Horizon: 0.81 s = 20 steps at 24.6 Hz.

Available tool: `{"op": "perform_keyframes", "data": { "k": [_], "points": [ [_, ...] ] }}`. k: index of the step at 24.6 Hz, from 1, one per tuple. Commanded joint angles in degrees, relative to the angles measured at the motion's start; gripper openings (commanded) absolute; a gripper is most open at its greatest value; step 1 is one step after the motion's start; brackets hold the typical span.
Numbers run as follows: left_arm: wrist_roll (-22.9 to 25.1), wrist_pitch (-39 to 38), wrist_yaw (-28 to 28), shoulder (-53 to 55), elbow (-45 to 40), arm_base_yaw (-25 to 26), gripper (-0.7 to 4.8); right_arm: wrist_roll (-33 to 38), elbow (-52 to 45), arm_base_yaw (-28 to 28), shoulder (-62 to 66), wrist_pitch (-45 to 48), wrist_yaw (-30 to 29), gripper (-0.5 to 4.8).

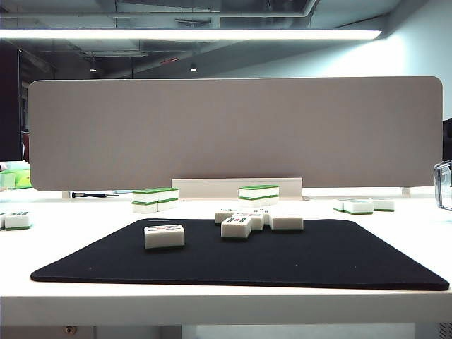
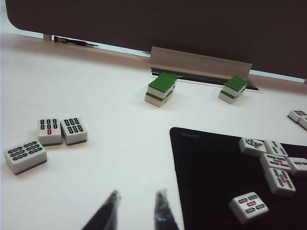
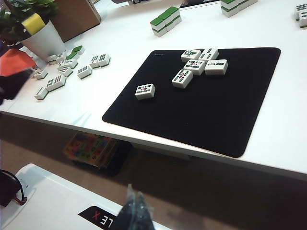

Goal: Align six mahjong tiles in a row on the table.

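Note:
A lone mahjong tile (image 1: 164, 236) (image 2: 248, 207) (image 3: 145, 91) lies face up on the left part of the black mat (image 1: 296, 261) (image 3: 201, 110) that covers the white table (image 1: 212, 304). Several more tiles (image 1: 258, 221) (image 2: 276, 163) (image 3: 199, 64) sit bunched together near the mat's far edge. Neither gripper shows in the exterior view. My left gripper (image 2: 137, 199) hovers over bare table just off the mat's left edge, fingertips apart with nothing between them. My right gripper (image 3: 134, 197) hangs well short of the table's front edge, over a white base, fingers pressed together and empty.
Two stacks of green-topped tiles (image 1: 155, 199) (image 1: 258, 193) stand behind the mat before the grey divider panel (image 1: 233, 134). Loose tiles lie off the mat at left (image 2: 45, 139) (image 3: 62, 72) and at right (image 1: 364, 205). A potted plant (image 3: 41, 33) and a brown box (image 3: 72, 14) stand at the far left.

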<state>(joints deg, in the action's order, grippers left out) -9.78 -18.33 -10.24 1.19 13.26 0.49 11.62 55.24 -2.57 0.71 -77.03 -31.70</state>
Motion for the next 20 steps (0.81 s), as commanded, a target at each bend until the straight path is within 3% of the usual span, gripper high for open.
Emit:
{"op": "perform_keyframes", "data": {
  "k": [1, 10, 20],
  "points": [
    [0.1, -1.8, -3.2, 4.5, 6.3, -0.1, 0.96, -0.1, 0.2, 0.0, -0.6, 0.8, -0.4, -0.01],
    [2.7, -2.6, -5.5, 34.2, 31.0, -2.4, 0.96, -0.1, 0.2, 0.0, -0.6, 1.0, -0.2, -0.01],
    [4.0, -5.6, -5.4, 66.0, 53.1, -13.0, 0.96, -1.8, 0.2, 0.0, -0.6, 0.9, 0.7, -0.01]
  ]
}}
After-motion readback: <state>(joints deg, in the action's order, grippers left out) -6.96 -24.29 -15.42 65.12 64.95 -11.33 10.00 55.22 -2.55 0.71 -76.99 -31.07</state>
